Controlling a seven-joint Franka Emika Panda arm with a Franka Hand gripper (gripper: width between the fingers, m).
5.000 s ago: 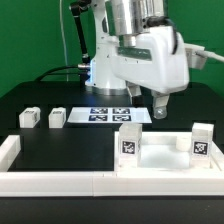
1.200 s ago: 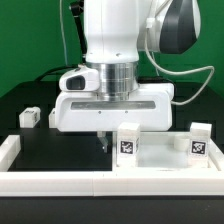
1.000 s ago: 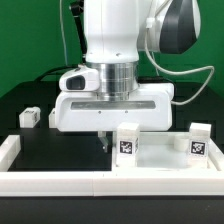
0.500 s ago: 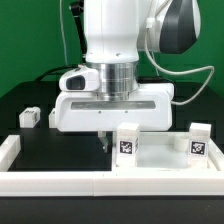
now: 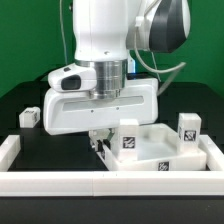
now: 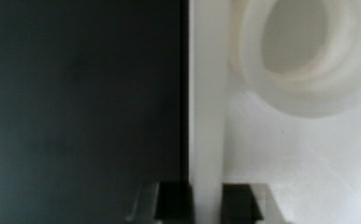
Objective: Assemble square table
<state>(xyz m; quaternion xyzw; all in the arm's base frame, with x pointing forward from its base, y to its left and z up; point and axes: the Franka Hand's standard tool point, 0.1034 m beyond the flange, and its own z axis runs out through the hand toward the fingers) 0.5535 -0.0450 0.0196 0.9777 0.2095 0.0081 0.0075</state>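
Behind the border wall (image 5: 55, 182), on the exterior view's right, the slab (image 5: 160, 148) lies skewed on the table (image 5: 40, 140). It is probably held by its rim so it can be dragged or turned square. The gripper (image 5: 101, 141) is clamped on that rim. In the wrist view its thin white edge runs between both fingers (image 6: 166, 200), touching them, with a round recess (image 6: 310, 50) just beside.

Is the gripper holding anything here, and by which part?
The gripper grips the square tabletop by its thin upright side wall, at the exterior view's left, one finger on each face.
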